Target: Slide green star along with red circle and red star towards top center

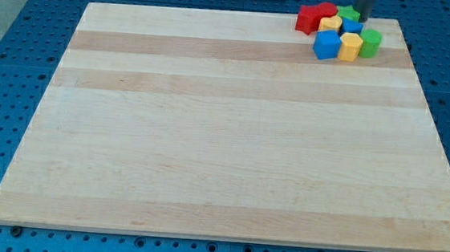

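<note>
There is one wooden worktop (232, 143) and one tool, the dark rod (364, 5), at the view's top right. The blocks sit in a single tight cluster there. Two are red: a red star (307, 19) and a second red block (326, 11) of unclear shape. Two are yellow (329, 24) (349, 46). Two are blue: a cube (325, 44) and a part-hidden one (350, 27). Two are green: one (348, 13) beside the rod, another (370, 42) at the cluster's right. That makes eight blocks.

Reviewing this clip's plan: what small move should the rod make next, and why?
Probably a short push toward the view's left: my tip sits just right of the green star, with the red circle and red star beyond it, all clustered right of top center.
</note>
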Controlling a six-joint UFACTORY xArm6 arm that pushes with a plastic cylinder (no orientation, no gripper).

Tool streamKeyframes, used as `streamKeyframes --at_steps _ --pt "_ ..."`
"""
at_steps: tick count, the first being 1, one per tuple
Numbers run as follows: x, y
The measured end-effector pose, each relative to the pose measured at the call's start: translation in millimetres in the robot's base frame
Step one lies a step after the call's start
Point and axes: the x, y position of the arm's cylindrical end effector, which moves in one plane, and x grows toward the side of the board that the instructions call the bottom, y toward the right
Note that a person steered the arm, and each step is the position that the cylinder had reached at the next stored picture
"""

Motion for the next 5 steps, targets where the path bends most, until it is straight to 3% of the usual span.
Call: streamKeyframes --at_steps 1,4,5 --pt "-0.1 -10.7" --pt "2.9 -146.7" --pt "2.9 -155.2"
